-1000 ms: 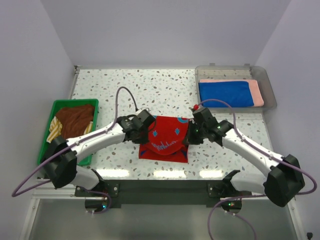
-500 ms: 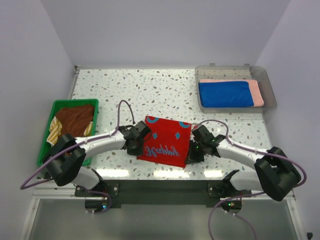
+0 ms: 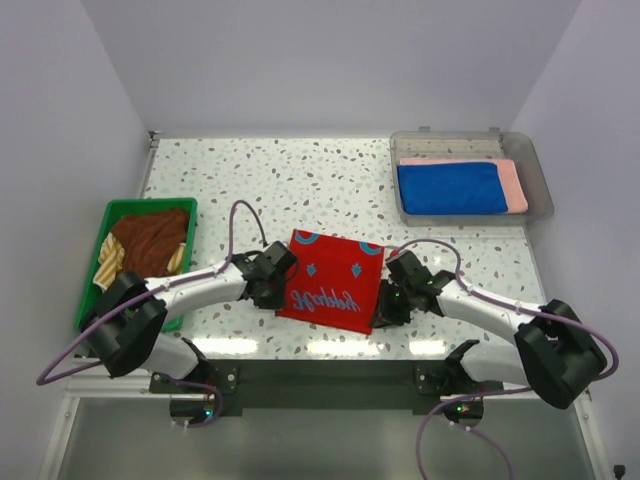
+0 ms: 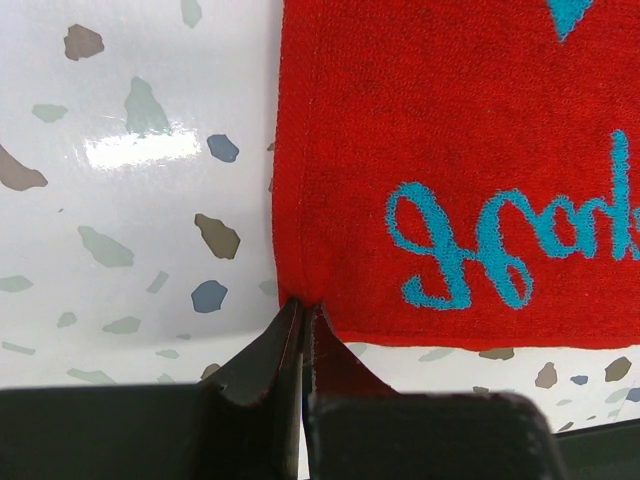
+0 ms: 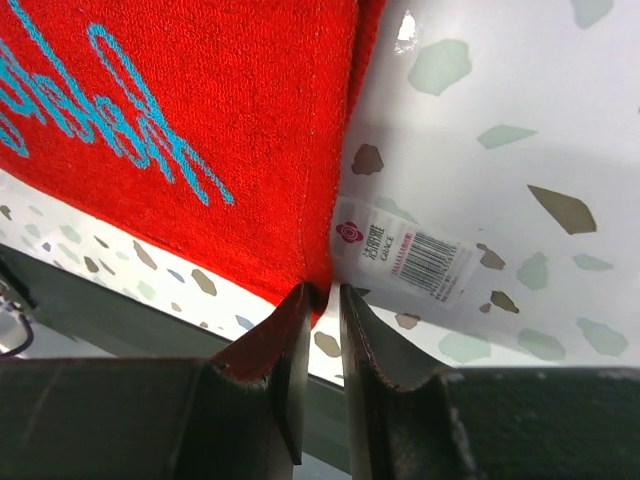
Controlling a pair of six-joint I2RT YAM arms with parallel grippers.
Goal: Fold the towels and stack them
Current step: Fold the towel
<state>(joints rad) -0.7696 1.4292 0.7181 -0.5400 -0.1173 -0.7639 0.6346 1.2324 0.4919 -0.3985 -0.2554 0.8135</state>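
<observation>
A red towel with a blue pattern lies folded flat on the table's near middle. My left gripper is at its near left corner. In the left wrist view the left gripper is shut on that corner of the red towel. My right gripper is at the near right corner. There the right gripper has a narrow gap between its fingers, and the red towel's corner just touches one fingertip. A royal blue towel lies folded on a salmon pink towel in the tray.
The clear plastic tray stands at the back right. A green basket at the left holds a brown towel and a yellowish striped towel. A white label sticks out beside the red towel's corner, close to the table's near edge.
Both grippers came toward the near edge and down with the red towel's edge, laying the towel flat and folded. The right jaws have since parted slightly.
</observation>
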